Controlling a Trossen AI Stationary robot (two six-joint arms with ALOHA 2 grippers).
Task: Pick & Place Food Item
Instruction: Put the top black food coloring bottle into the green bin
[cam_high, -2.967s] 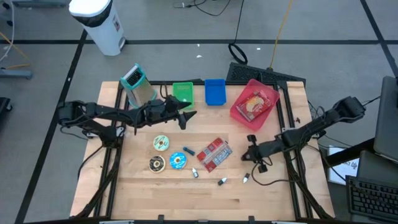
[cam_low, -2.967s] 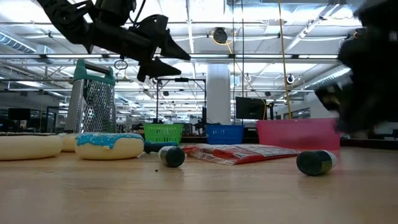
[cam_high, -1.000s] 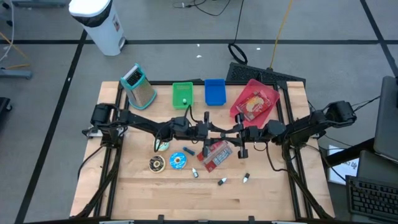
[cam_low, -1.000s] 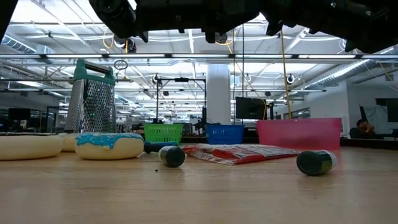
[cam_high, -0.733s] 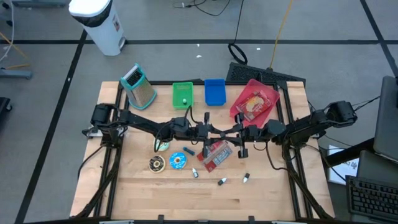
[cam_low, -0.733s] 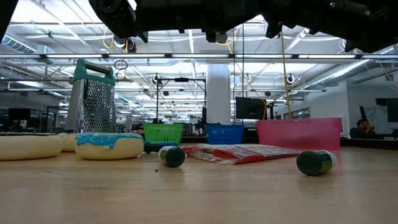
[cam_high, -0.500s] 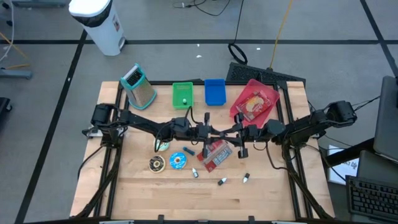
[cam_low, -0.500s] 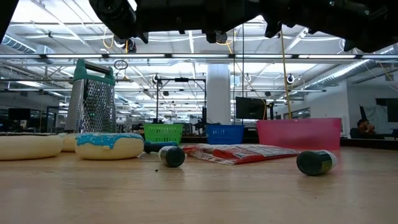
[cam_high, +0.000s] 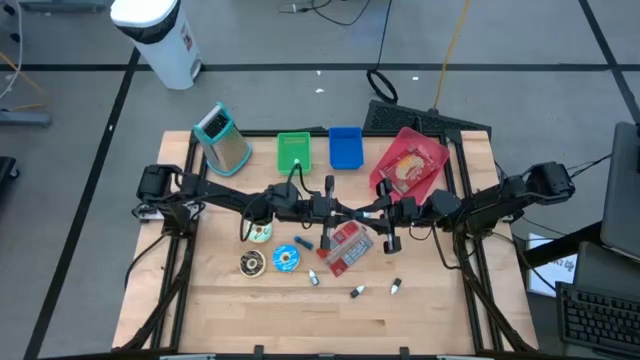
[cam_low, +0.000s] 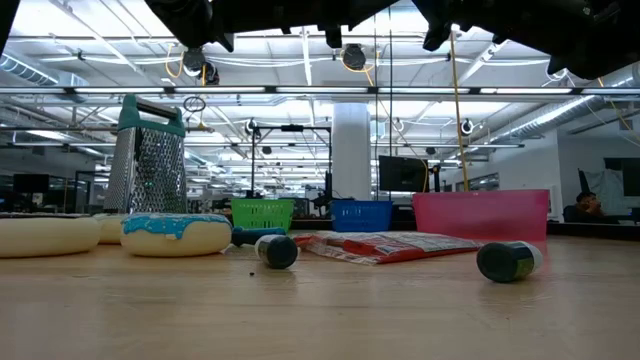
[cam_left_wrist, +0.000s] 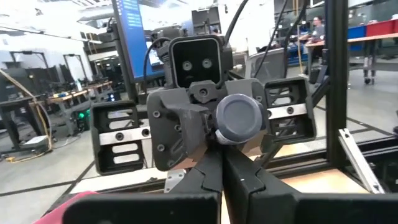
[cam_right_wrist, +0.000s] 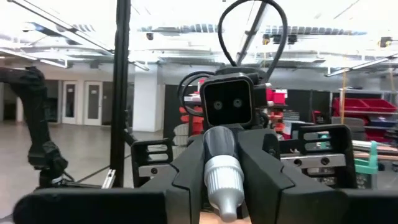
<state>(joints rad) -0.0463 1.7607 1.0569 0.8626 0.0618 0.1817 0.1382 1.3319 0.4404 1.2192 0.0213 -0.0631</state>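
High view: both arms reach level over the middle of the wooden surface (cam_high: 300, 320) and meet tip to tip. From the left: a metal grater (cam_high: 222, 137) stands at the far left corner. The left gripper (cam_high: 333, 210) hangs above the centre, its jaws pressed together. Three doughnuts (cam_high: 260, 230) (cam_high: 252, 263) (cam_high: 286, 257) lie below and beside that arm. A green basket (cam_high: 294, 152) and a blue basket (cam_high: 345, 147) stand side by side at the far edge. A red packet (cam_high: 345, 245) lies flat under the meeting point. The right gripper (cam_high: 367, 214) faces the left one.

Right wrist view: the right jaws pinch a small grey bottle (cam_right_wrist: 221, 168), its pale cap towards that wrist.

Left wrist view: the bottle's round grey end sits just past the tips of the closed left jaws; whether they touch it cannot be told.

High view again: a pink bin (cam_high: 431, 179) holding another red packet stands at the far right, and three small bottles (cam_high: 312, 279) (cam_high: 356, 292) (cam_high: 395, 287) lie near the front.
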